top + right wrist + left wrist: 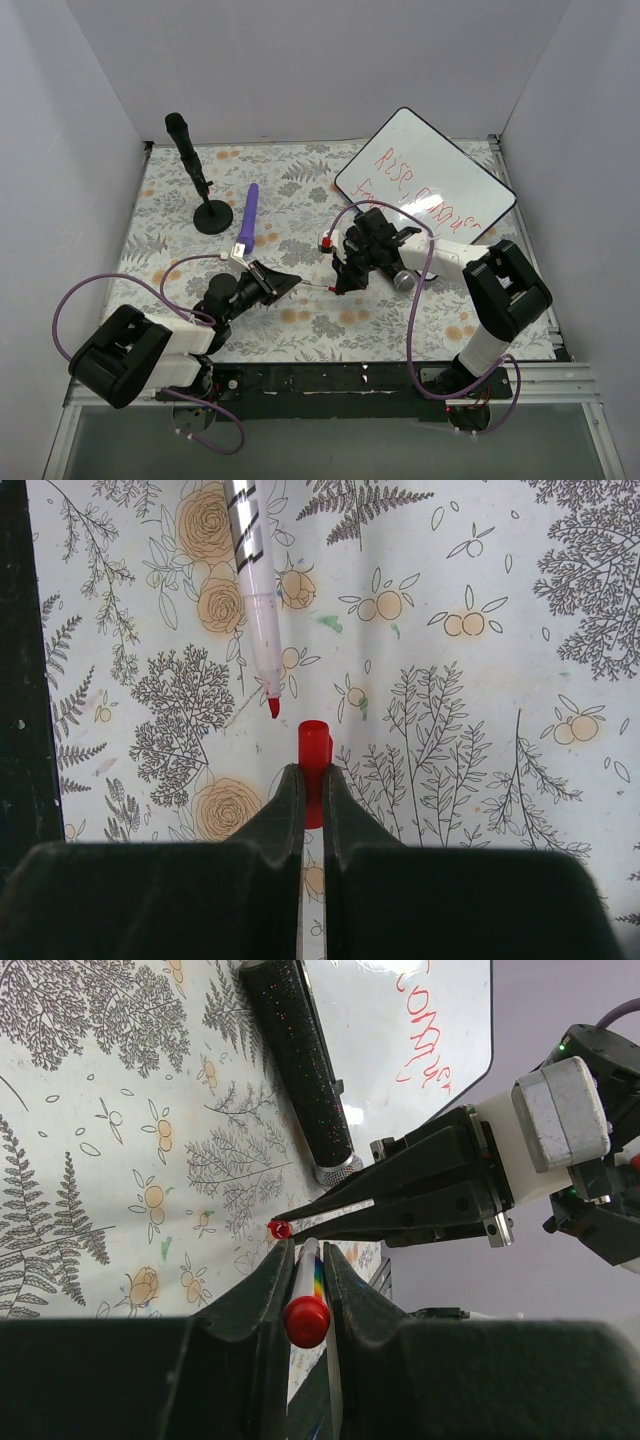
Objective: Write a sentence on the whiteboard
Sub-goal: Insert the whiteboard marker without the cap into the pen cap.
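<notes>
The left end effector point(307, 1252) is gripping a slim white plastic marker point(256, 620); the right end effector point(311, 776) is pinching a small red cylindrical cap point(314, 738). The glossy, round-cornered whiteboard point(440, 152) is lying at the far right of the counter point(170, 232).

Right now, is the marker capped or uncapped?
Uncapped. In the right wrist view the marker shows a bare red tip, and the red cap sits apart from it, pinched in the right gripper.
</notes>
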